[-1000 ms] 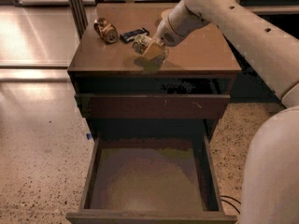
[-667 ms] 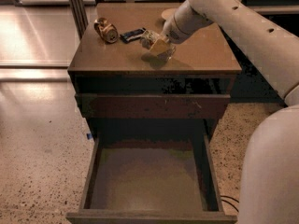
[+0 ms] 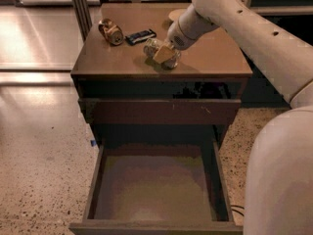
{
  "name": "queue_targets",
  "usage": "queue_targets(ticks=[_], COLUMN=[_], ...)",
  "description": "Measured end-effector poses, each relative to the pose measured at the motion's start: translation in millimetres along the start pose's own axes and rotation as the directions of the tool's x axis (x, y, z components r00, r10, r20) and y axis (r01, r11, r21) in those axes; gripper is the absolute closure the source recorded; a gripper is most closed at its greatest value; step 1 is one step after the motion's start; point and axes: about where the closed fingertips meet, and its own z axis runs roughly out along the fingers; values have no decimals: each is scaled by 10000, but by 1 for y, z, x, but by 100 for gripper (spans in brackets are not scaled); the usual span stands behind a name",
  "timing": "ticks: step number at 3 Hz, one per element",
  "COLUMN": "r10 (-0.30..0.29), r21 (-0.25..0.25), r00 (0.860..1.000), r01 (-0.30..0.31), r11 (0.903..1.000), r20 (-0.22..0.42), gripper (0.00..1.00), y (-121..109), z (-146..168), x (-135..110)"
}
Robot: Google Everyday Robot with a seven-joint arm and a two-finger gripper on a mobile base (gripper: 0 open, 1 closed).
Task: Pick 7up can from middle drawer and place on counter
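The 7up can [image 3: 151,46], pale and silvery, lies tilted on the counter [image 3: 210,58] near its front middle. My gripper [image 3: 164,54] reaches in from the upper right and is shut on the can, with a tan finger [image 3: 162,56] across its front. The can rests on or just above the counter top; I cannot tell which. The middle drawer [image 3: 156,192] stands pulled out at the bottom of the view, and its floor is bare.
A brownish-gold can [image 3: 111,32] and a dark flat packet [image 3: 140,36] lie on the counter to the left of my gripper. A closed drawer front [image 3: 166,111] with pale scratches sits above the open drawer. My arm [image 3: 254,38] crosses the counter's right side.
My gripper with the can has shifted slightly right and then lower toward the counter top. The other objects and the drawer have not moved.
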Motion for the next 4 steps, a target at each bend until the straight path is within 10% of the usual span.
queue_targets(ticks=[1,4], r10=[2,2], r21=[-26,-27], r00=[10000,10000], r01=[-2,-2], r11=[10000,10000], r20=[-16,-17], gripper=[100,35], y=[1,1], z=[1,1], x=[0,0])
